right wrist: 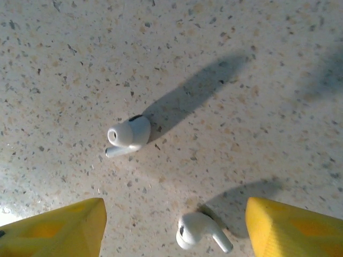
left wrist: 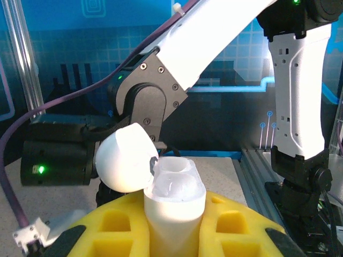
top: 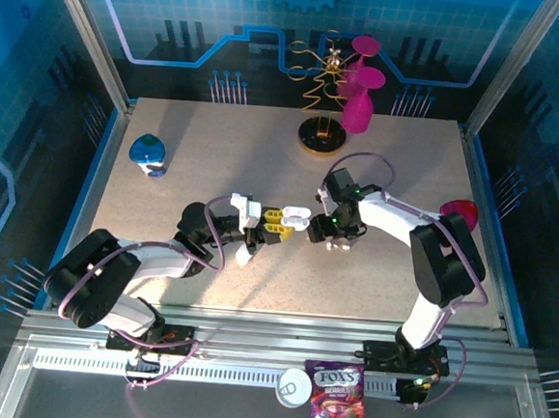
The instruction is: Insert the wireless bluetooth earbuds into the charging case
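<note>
Speckled table [right wrist: 257, 123] lies under our right gripper [right wrist: 174, 227], whose yellow fingers stand apart at 7 and 5 o'clock of its wrist view with nothing in them. Between them, at 6 o'clock, the near bud [right wrist: 199, 234] lies flat, head toward 10 and stem toward 4. Its long axis therefore runs 10-to-4, skewed to the 9-to-3 line on which the fingers close. We judge that a squeeze here would meet the rounded head or the stem end, and the slick bud could spin or squirt away. At 10 o'clock from it lies the far bud [right wrist: 128, 136], stem toward 8, nozzle facing 9, long axis 8-to-2; a careless descent might nudge it. Farther off, our left gripper [left wrist: 174, 235] is clamped on the case [left wrist: 174, 187], held upright, sockets facing up and seemingly empty, lid [left wrist: 126, 158] swung open toward 10. If that lid flops, or a bud arrives stem-sideways, we expect it will not seat.
</note>
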